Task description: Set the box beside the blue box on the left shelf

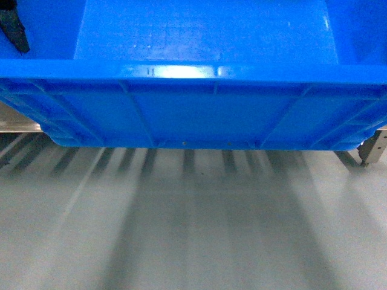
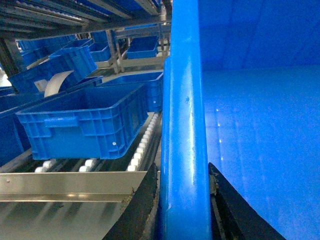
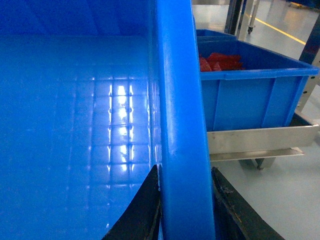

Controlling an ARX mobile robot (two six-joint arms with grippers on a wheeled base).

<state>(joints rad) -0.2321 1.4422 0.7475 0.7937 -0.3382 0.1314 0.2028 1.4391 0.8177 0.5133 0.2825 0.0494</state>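
The box, a large bright blue ribbed crate, fills the top of the head view and hangs above the grey floor. My left gripper is shut on its left rim, and one black finger shows at the head view's top left. My right gripper is shut on the right rim. In the left wrist view the blue box sits on the white rollers of the left shelf, to the left of the held box and apart from it. The shelf's metal front rail lies below and in front.
More blue crates fill the racks behind and above the shelf. On the right, a blue crate holding red items rests on a metal rack. A metal frame leg stands at the head view's right edge.
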